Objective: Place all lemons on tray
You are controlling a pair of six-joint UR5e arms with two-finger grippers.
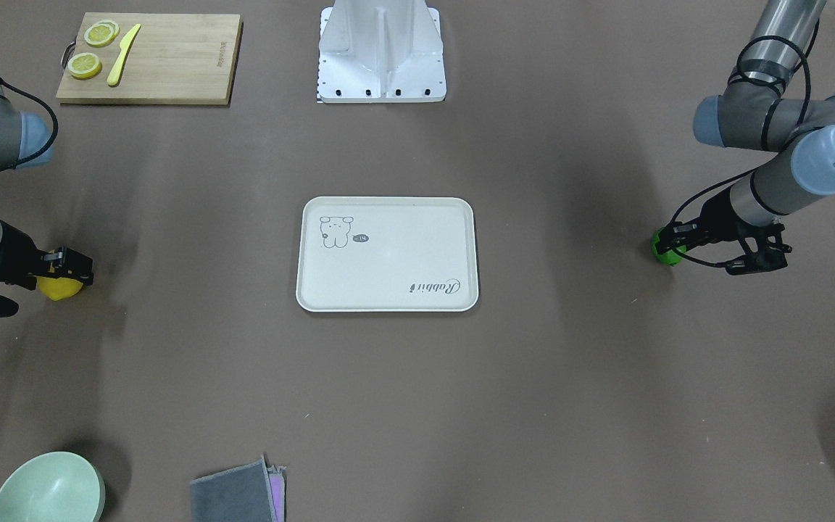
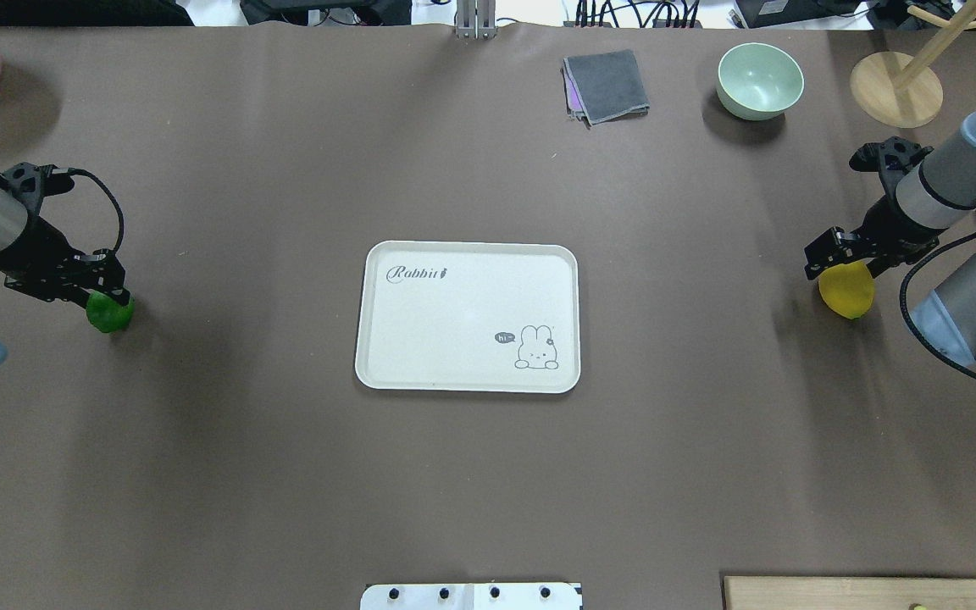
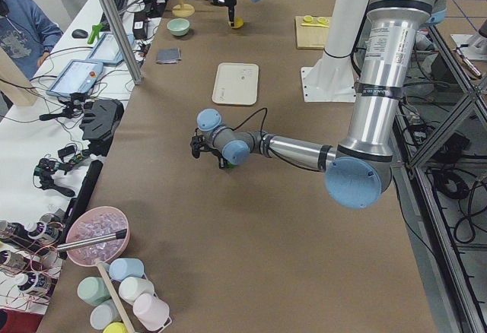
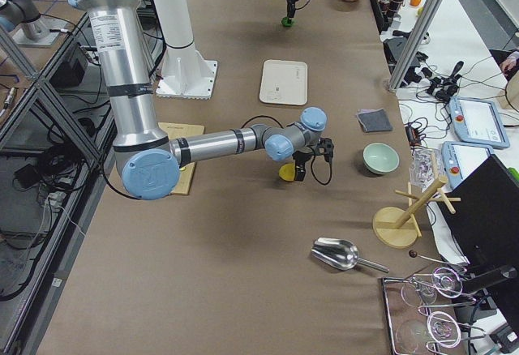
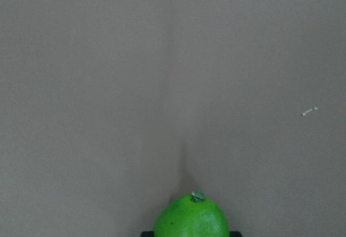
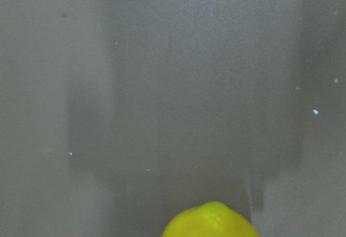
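Observation:
The off-white tray (image 1: 388,304) with a rabbit drawing lies at the table's middle and holds nothing; it also shows in the overhead view (image 2: 467,247). The green lemon (image 2: 113,314) is at the table's left side, between the fingers of my left gripper (image 2: 107,298); the left wrist view shows it (image 5: 192,218) pinched at both sides. The yellow lemon (image 2: 848,291) is at the table's right side, between the fingers of my right gripper (image 2: 831,264), which is still wide open; its fingers are out of the right wrist view (image 6: 211,221). Both lemons are far from the tray.
A wooden cutting board (image 1: 164,65) with lemon slices (image 1: 85,65) and a yellow knife (image 1: 124,54) lies near the robot base (image 1: 381,51). A green bowl (image 2: 760,79), a grey cloth (image 2: 607,85) and a wooden stand (image 2: 895,85) sit at the far edge.

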